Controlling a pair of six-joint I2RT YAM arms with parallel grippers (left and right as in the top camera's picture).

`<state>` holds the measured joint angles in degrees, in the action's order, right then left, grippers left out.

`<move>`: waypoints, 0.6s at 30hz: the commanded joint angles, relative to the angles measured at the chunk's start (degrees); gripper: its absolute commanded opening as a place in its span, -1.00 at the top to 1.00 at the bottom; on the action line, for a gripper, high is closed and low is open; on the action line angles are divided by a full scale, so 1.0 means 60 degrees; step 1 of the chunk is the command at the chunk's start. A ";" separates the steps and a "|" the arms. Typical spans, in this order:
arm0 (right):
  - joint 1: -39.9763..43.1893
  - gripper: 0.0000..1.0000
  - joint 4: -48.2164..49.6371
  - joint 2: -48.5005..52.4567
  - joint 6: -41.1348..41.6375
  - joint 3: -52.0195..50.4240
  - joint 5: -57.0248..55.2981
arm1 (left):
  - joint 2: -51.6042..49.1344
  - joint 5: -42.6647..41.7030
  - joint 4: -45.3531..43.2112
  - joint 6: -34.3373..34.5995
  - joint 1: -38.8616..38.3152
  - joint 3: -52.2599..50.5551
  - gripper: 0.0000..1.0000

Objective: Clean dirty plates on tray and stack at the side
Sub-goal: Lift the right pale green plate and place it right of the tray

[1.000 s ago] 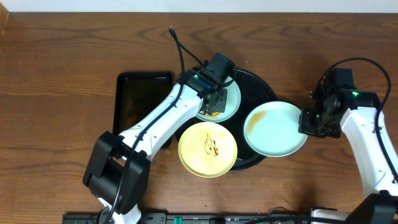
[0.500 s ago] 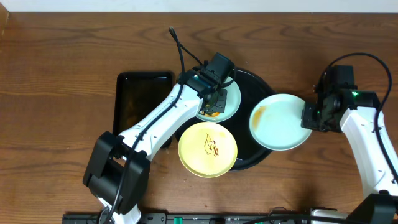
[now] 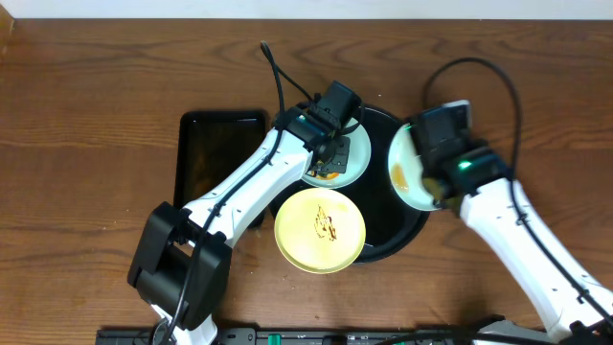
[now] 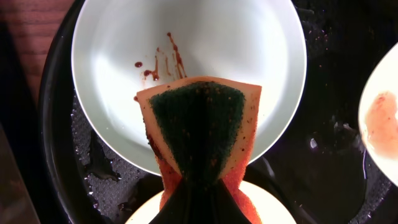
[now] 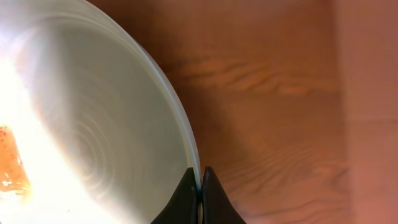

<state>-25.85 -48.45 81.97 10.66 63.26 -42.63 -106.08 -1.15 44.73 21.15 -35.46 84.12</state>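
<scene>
On the round black tray [image 3: 388,235], a mint-green plate [image 3: 352,158] lies at the back with red-brown smears [image 4: 155,62]. My left gripper [image 4: 200,186] is shut on a green-and-orange sponge [image 4: 199,124] that hangs over this plate's near part. A yellow plate [image 3: 319,228] with brown smears sits at the tray's front left. My right gripper [image 5: 200,177] is shut on the rim of a second mint-green plate [image 5: 93,118]. It holds that plate tilted over the tray's right side [image 3: 404,168], with an orange smear [image 5: 9,162] inside.
A rectangular black tray [image 3: 220,153] lies left of the round tray, partly under my left arm. A black cable [image 3: 278,77] runs over the wood behind it. Brown wooden tabletop [image 3: 536,57] surrounds everything.
My right arm has swung left, lifting the mint plate higher over the tray's right side and tipping it steeply. The left gripper and sponge have stayed put.
</scene>
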 commanded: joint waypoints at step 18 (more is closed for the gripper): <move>-0.1523 0.98 0.0437 -0.0160 0.0484 0.0120 -0.3075 | 0.0055 0.0047 0.0000 -0.0080 0.0007 0.0018 0.85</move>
<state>-35.35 -46.09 81.97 10.13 63.26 -58.76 -106.08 -1.15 44.73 21.15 -35.46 84.12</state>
